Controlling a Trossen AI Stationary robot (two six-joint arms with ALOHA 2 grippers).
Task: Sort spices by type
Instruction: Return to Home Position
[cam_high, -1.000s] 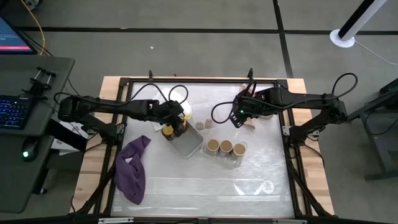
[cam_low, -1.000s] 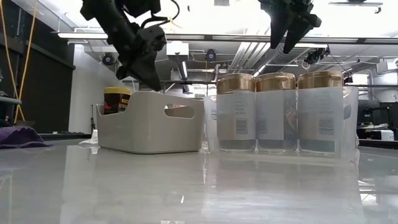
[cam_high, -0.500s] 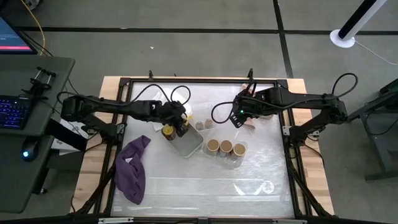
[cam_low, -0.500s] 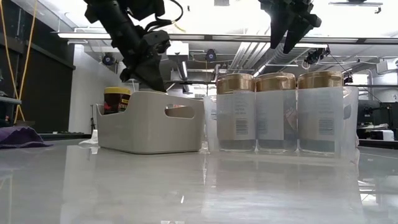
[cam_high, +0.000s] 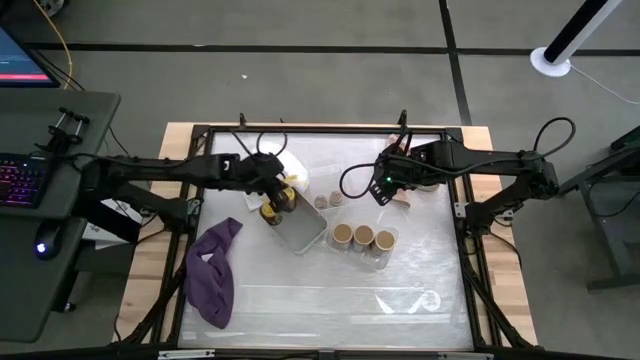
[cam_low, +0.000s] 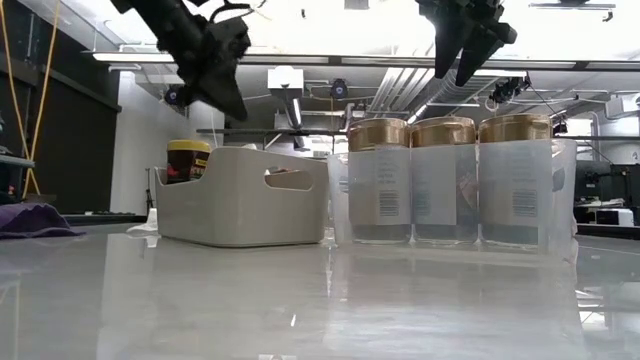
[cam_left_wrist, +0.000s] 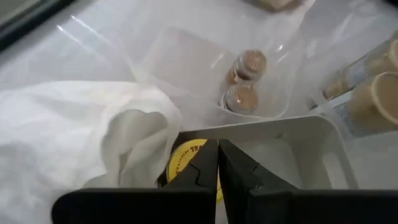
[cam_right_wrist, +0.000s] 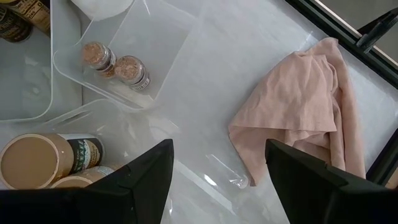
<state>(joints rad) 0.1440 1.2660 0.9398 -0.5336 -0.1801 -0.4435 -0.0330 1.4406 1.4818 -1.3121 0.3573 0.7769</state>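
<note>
The left gripper (cam_left_wrist: 217, 167) has its jaws pressed together with nothing between them. It hangs over one end of the grey rectangular plastic bin (cam_left_wrist: 280, 127), and a dark round jar with a yellow lid (cam_left_wrist: 185, 167) stands in that end, directly beneath the jaws. A crumpled white cloth (cam_left_wrist: 93, 137) lies just beside that end of the bin. On the bin's other side sits a shallow clear plastic tray (cam_right_wrist: 168, 31) holding the two tiny brownish spice jars (cam_right_wrist: 96, 56), close together.

The right gripper (cam_right_wrist: 217, 180) hovers well above the desk (cam_high: 300, 290) with its jaws spread wide and empty. It is over the spot between the clear tray and a rumpled pink cloth (cam_right_wrist: 298, 99).

Near the grey bin's far end, three wider round jars with tan tops (cam_low: 445, 133) stand upright in a row, side by side. From desk height, both grippers hang clear above the jars. A purple cloth (cam_high: 212, 272) lies heaped on the left side of the desk, apart from everything else.
</note>
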